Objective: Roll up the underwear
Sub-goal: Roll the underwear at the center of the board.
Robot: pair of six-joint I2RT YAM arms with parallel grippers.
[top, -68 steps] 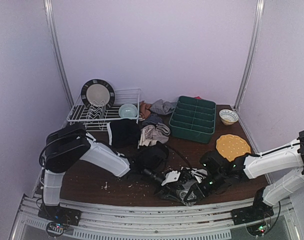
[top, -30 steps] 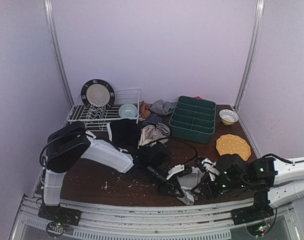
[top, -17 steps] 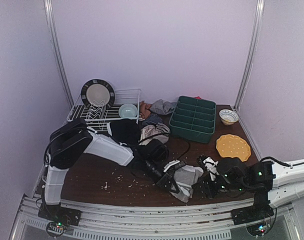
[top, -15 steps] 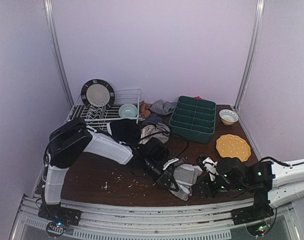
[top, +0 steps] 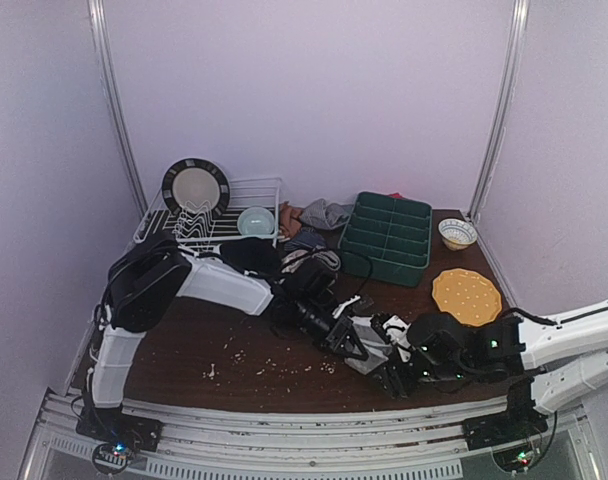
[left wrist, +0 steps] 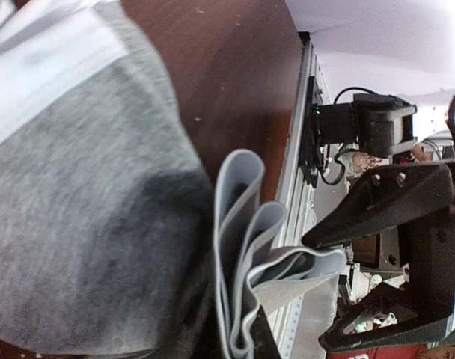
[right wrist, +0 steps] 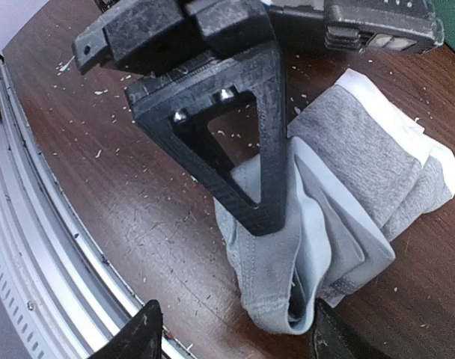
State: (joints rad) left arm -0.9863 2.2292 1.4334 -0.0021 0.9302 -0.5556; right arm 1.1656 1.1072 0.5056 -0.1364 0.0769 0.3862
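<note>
A light grey underwear (top: 372,346) with a white waistband lies bunched on the brown table (top: 184,350) near the front middle. My left gripper (top: 350,336) is shut on its folded edge. In the right wrist view its black finger (right wrist: 242,149) presses on the grey cloth (right wrist: 347,172). My right gripper (right wrist: 235,336) is open, and the garment's lower folded end sits between its fingertips, close to the right one. The left wrist view is filled by the grey cloth (left wrist: 85,224) and its layered folds (left wrist: 250,254). More underwear (top: 306,258) lies piled at the back.
A green divided tray (top: 386,237) stands at the back right. Beside it are a small bowl (top: 457,233) and a yellow plate (top: 466,294). A white dish rack (top: 209,222) holds a plate (top: 195,187) and a pale blue bowl (top: 255,221). Crumbs dot the table.
The left gripper has drawn the grey underwear back and to the right. The right gripper has moved left up to the garment, and its jaws have spread wider.
</note>
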